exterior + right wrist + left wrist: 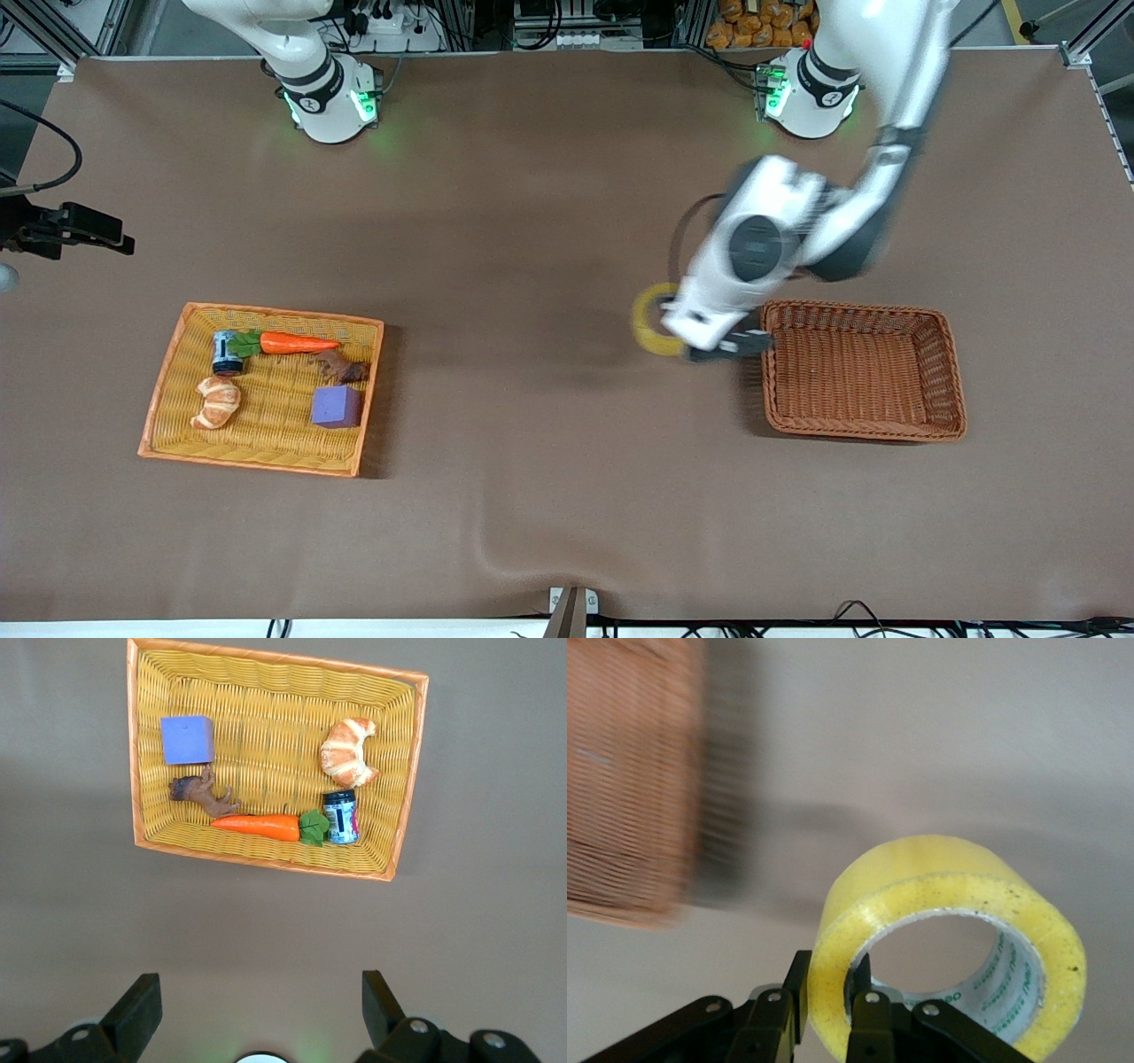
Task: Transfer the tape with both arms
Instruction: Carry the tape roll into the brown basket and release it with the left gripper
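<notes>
While gripped, tape [948, 930] hole faces up.

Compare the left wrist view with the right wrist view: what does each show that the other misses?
Left wrist only: the left claw shut on the translucent yellow ring of packing tape, beside a brown wicker basket.

Right wrist only: the open right claw over bare table, and an orange woven tray holding a purple cube, croissant and carrot.

Both: the brown tabletop.
</notes>
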You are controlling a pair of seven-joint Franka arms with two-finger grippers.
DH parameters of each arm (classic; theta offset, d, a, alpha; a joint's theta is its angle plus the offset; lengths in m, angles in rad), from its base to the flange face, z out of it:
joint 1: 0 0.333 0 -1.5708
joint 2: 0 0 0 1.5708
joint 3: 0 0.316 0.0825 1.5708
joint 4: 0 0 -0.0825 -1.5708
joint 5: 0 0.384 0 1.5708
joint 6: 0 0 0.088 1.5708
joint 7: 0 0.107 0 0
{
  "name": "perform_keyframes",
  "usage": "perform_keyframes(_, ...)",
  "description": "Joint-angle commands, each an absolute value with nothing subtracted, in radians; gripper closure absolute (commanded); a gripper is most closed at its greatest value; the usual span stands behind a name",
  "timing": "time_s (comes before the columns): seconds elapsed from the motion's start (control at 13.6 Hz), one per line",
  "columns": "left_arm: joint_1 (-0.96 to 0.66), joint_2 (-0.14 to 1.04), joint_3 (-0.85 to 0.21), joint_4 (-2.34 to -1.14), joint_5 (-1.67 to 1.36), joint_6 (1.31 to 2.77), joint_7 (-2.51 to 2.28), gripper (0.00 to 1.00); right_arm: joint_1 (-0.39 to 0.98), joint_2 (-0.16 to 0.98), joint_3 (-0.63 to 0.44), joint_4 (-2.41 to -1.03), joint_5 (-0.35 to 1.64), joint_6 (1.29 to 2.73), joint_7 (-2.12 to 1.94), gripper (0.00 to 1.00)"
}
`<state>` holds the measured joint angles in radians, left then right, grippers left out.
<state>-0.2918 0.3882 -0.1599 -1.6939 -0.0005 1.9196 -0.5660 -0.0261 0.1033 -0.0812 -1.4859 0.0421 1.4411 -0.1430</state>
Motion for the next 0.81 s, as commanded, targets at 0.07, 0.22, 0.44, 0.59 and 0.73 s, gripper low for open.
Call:
perform_keyframes(0.07, -0.082, 0.36, -0.176, -1.744, 0.014, 1.885, -0.257, 1.0, -0.035, 0.103, -0.071, -1.471, 0.046, 1.427, -0.143, 0.0)
perform_keyframes(0.22, 0.035, 0.391, -0.175, -1.77, 0.017, 1.926, -0.049, 1.0, -0.035, 0.103, -0.071, -1.471, 0.046, 1.425, -0.143, 0.0)
perform_keyframes(0.44, 0.168, 0.492, -0.175, -1.763, 0.038, 2.02, 0.193, 1.0, -0.037, 0.103, -0.071, -1.471, 0.046, 1.427, -0.143, 0.0)
perform_keyframes(0.59, 0.192, 0.517, -0.175, -1.76, 0.069, 2.051, 0.204, 1.0, -0.035, 0.103, -0.071, -1.471, 0.046, 1.427, -0.144, 0.0)
perform_keyframes(0.73, 0.181, 0.535, -0.175, -1.738, 0.075, 2.052, 0.203, 0.75, -0.035, 0.103, -0.071, -1.471, 0.046, 1.427, -0.143, 0.0)
